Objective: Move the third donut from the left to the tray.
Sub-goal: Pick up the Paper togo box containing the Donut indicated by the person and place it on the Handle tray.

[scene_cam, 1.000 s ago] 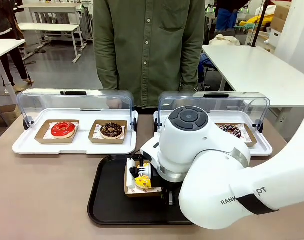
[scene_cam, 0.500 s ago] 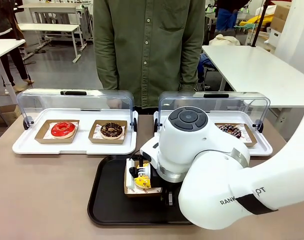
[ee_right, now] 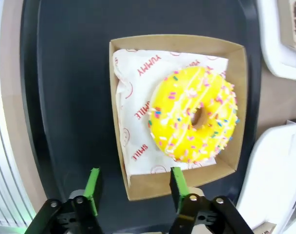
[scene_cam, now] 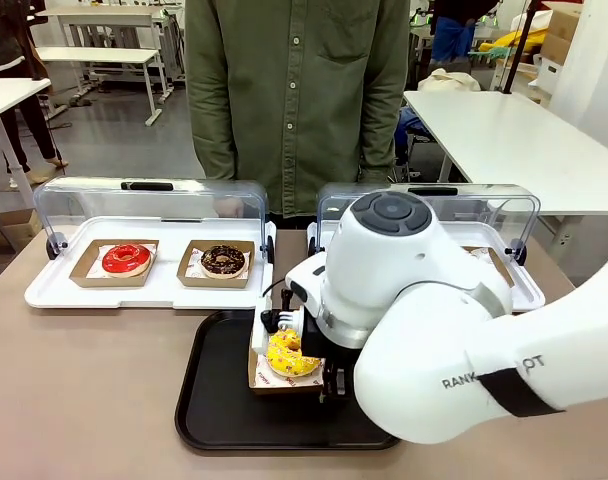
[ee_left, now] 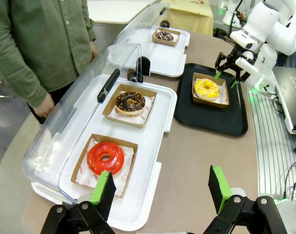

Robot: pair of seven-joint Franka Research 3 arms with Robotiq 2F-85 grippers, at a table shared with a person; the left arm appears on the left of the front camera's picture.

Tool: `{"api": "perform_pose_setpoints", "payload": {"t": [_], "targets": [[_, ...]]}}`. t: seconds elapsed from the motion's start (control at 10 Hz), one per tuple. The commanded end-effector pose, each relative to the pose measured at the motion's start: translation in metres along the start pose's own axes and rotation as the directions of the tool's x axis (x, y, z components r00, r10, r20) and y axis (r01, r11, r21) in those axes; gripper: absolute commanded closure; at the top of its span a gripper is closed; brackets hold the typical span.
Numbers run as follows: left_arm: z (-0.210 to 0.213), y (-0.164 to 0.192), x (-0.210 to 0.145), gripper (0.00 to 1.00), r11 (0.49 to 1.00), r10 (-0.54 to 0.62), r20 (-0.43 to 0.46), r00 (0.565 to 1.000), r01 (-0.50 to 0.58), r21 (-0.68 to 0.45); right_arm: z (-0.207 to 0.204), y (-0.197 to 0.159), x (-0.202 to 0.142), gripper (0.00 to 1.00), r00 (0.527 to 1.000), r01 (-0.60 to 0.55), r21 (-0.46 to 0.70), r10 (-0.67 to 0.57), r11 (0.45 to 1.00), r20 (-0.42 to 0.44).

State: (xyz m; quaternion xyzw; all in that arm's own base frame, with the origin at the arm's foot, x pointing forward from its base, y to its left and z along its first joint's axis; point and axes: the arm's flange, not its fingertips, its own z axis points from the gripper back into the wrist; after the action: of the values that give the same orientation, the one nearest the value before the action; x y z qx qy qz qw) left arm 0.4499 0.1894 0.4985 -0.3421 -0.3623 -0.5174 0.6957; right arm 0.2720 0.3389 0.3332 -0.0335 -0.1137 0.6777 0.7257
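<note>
Third donut (ee_right: 193, 114): yellow, in its cardboard holder, on the tray (ee_right: 70, 97), frame centre.
Right claw (ee_right: 133, 187): spread, above holder's edge, gripping nothing.
Left claw (ee_left: 160, 187): spread, empty.

1. We see the tray (scene_cam: 214, 400) on the desk (scene_cam: 84, 400), nearer the robot than the two lidded trays.
2. The third donut (scene_cam: 292, 353) sits in its cardboard holder (scene_cam: 269, 383) on the tray.
3. The left lidded tray (scene_cam: 54, 290) carries two donuts side by side.
4. The right end effector (ee_left: 227, 72) hangs just above the holder's edge.
5. A person (scene_cam: 299, 100) stands behind the desk.
</note>
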Motion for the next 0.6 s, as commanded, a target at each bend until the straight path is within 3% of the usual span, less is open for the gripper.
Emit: {"api": "perform_pose_setpoints", "payload": {"t": [0.0,0.3,0.4,0.5], "targets": [[0.000,-0.001,0.002,0.00,1.000,-0.005,0.001,1.000,0.005,0.001,0.031,0.025,-0.058,0.00,1.000,-0.026,-0.003,0.026,1.000,0.001],[0.000,-0.001,0.002,0.00,1.000,-0.005,0.001,1.000,0.005,0.001,0.047,0.019,-0.060,0.00,0.999,-0.028,0.037,0.027,0.999,0.026],[0.000,-0.001,0.002,0.00,1.000,-0.005,0.001,1.000,0.005,0.001,0.036,-0.009,-0.011,0.00,1.000,-0.009,-0.023,0.009,1.000,-0.016],[0.000,-0.001,0.002,0.00,1.000,-0.005,0.001,1.000,0.005,0.001,0.036,-0.009,-0.011,0.00,1.000,-0.009,-0.023,0.009,1.000,-0.016]]}}
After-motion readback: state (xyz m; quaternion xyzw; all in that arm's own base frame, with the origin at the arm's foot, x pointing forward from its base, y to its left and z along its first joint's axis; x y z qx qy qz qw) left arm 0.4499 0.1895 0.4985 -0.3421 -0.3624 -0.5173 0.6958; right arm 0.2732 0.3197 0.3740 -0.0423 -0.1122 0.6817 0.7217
